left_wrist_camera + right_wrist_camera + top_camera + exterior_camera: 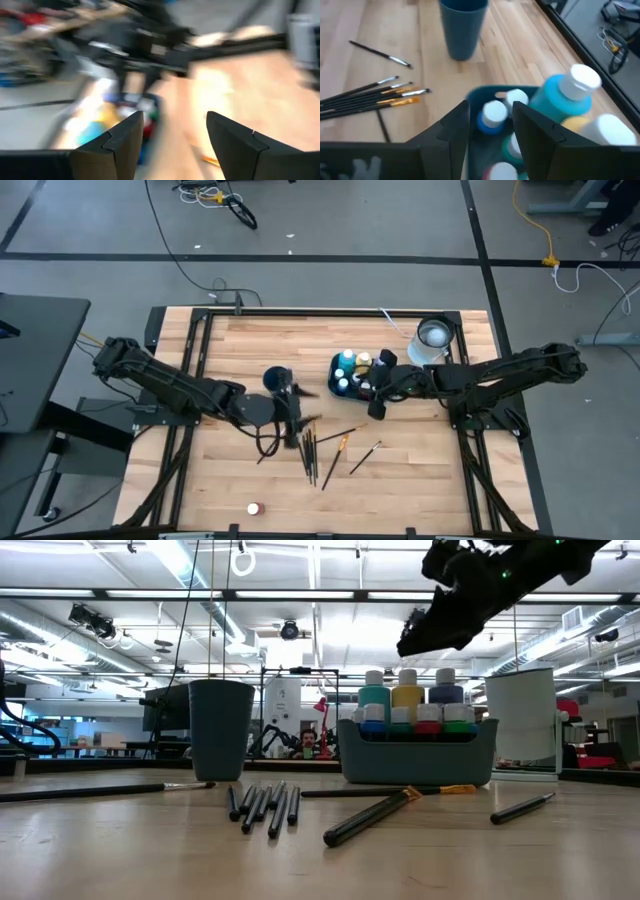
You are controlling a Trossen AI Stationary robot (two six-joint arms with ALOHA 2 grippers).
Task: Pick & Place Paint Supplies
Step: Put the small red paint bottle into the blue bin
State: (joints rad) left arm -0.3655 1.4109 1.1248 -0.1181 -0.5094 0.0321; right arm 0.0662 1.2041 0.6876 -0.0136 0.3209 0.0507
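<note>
Nearest to the low camera lies one thick dark brush [368, 819], and beside it a bundle of thin paintbrushes [263, 808] lies flat on the wooden table [420, 480].

The biggest task thing is the blue bin [418, 753], which already holds most of the paint bottles [410, 700] standing upright. So I judge the bottles are almost sorted, while the brushes wait for the dark cup [220, 729] near them. One small bottle [254, 508] lies alone at the table's near edge, well apart from the bin.

The right gripper [490, 127] hovers just above the bin with its fingers a narrow gap apart, holding nothing. The left gripper [172, 137] is over the brushes beside the cup, fingers wide and empty.
</note>
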